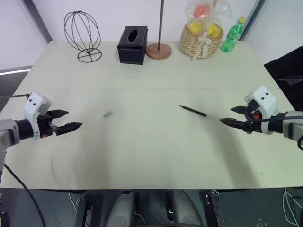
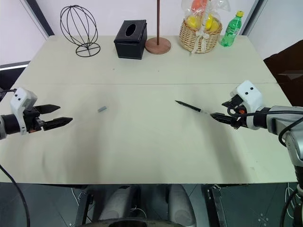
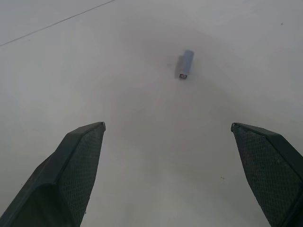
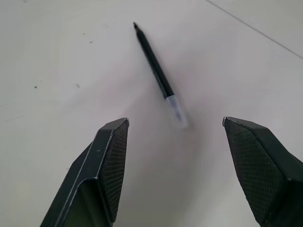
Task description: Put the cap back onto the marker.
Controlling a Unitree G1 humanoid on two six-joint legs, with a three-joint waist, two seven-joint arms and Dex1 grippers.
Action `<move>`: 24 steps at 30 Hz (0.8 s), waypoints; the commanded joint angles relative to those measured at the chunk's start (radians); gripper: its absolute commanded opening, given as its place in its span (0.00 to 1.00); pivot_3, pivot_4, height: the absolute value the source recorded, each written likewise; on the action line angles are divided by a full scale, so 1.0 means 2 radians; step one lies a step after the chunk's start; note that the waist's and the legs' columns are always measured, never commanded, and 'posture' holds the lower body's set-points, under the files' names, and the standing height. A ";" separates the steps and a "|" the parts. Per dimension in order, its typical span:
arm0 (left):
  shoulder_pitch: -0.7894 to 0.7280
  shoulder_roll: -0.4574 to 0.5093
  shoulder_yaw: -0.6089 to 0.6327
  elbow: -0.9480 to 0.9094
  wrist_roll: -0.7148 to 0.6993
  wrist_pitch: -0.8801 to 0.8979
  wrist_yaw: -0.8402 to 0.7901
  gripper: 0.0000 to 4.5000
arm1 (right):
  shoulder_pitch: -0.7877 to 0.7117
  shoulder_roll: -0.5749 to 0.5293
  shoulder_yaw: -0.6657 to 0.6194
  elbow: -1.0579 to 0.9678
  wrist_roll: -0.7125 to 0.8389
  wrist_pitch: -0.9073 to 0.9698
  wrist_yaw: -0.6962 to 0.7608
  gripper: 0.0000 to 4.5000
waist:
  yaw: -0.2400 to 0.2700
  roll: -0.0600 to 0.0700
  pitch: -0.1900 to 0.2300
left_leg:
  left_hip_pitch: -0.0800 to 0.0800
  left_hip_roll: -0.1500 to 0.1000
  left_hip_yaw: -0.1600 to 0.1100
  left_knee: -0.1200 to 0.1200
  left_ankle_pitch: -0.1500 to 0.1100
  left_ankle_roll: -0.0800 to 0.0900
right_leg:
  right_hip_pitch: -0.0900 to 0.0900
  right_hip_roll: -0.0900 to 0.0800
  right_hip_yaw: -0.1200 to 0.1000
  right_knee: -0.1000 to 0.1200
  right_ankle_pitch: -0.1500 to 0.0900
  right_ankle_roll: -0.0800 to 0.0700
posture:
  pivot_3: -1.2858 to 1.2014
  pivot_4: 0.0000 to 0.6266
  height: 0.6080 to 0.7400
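The small grey cap (image 1: 107,114) lies on the pale table, left of centre; it also appears ahead of my left fingers as the cap (image 3: 186,64). My left gripper (image 1: 73,120) hovers open and empty a short way to its left. The thin black marker (image 1: 194,111) lies right of centre, its pointed tip toward the table's middle and its clear rear end toward my right gripper (image 1: 227,116). That gripper is open and empty, just off the marker's (image 4: 157,71) rear end, apart from it.
Along the far edge stand a wire globe frame (image 1: 83,35), a black tissue box (image 1: 132,45), a brown pole on a round base (image 1: 159,49), a wrapped fruit basket (image 1: 202,35) and a green bottle (image 1: 232,35). A dark object (image 1: 289,71) sits off the right edge.
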 commanded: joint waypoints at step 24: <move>-0.031 -0.009 0.014 0.023 0.002 -0.044 0.015 0.99 | 0.010 0.025 -0.016 -0.032 0.006 -0.016 -0.019 0.73 | 0.000 0.000 0.000 | 0.000 0.000 0.000 0.000 0.000 0.000 | 0.000 0.000 0.000 0.000 0.000 0.000 | 0.52 0.24 1.00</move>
